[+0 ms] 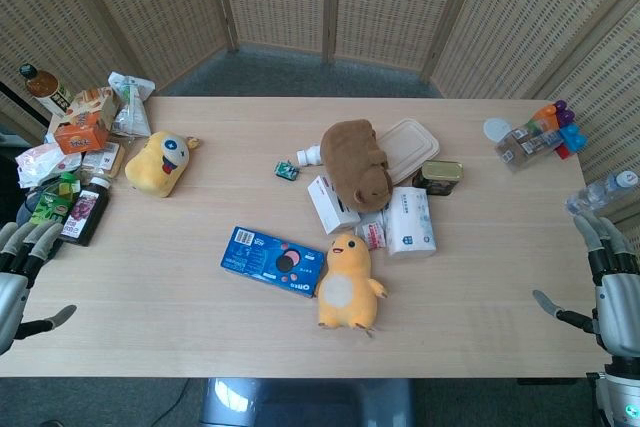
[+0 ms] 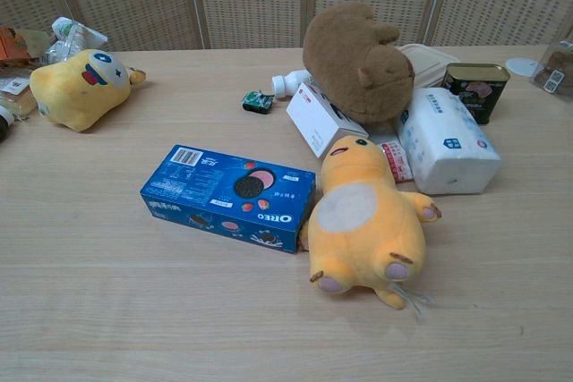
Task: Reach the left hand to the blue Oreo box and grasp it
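Observation:
The blue Oreo box (image 1: pixel 273 260) (image 2: pixel 229 195) lies flat near the middle of the wooden table (image 1: pixel 180 317), its right end touching a yellow duck plush (image 1: pixel 347 284) (image 2: pixel 364 221). My left hand (image 1: pixel 20 277) hovers at the table's left edge, far left of the box, fingers spread and holding nothing. My right hand (image 1: pixel 610 282) sits at the right edge, also with fingers apart and empty. Neither hand shows in the chest view.
A brown plush (image 1: pixel 356 162) lies on a white box (image 1: pixel 331 203) behind the duck, beside a tissue pack (image 1: pixel 409 220), a tin (image 1: pixel 439 177) and a plastic tray (image 1: pixel 406 147). A yellow round plush (image 1: pixel 157 162) and snack packs (image 1: pixel 82 127) crowd the far left.

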### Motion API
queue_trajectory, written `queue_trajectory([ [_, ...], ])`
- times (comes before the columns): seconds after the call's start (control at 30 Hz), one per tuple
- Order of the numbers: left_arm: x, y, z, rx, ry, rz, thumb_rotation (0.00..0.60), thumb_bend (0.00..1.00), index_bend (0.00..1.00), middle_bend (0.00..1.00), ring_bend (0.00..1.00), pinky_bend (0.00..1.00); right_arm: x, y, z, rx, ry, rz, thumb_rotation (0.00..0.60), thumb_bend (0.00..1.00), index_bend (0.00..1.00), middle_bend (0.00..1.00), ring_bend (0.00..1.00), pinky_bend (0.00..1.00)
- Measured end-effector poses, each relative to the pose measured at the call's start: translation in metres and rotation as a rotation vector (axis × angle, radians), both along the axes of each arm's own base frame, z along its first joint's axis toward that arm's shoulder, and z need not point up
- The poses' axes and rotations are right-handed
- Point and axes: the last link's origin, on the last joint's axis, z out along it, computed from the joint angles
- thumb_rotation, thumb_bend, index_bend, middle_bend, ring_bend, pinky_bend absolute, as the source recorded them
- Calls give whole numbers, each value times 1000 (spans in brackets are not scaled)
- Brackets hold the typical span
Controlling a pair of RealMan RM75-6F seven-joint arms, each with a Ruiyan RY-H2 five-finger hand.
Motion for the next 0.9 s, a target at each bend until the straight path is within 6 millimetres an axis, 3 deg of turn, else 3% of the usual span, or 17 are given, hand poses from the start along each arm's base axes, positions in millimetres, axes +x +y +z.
queue_trajectory([
  [0.3, -3, 5, -5, -19, 24, -1, 600, 0, 0, 0, 0, 0, 2, -1, -1, 4, -4, 9, 600, 0, 0, 0, 0, 0],
  [0.5, 1, 26, -24, -114, 56, -22, 600, 0, 0, 0, 0, 0, 4, -2, -3, 13, -13, 14, 600, 0, 0, 0, 0, 0],
  [0.7, 19, 69, -63, -291, 121, -91, 600, 0, 0, 0, 0, 0, 4, -2, -3, 15, -21, 15, 600, 0, 0, 0, 0, 0],
  [0.9, 43, 119, -115, -377, 222, -155, 600, 0, 0, 0, 0, 0, 3, -3, 5, -22, -11, 17, 600, 0, 0, 0, 0, 0],
])
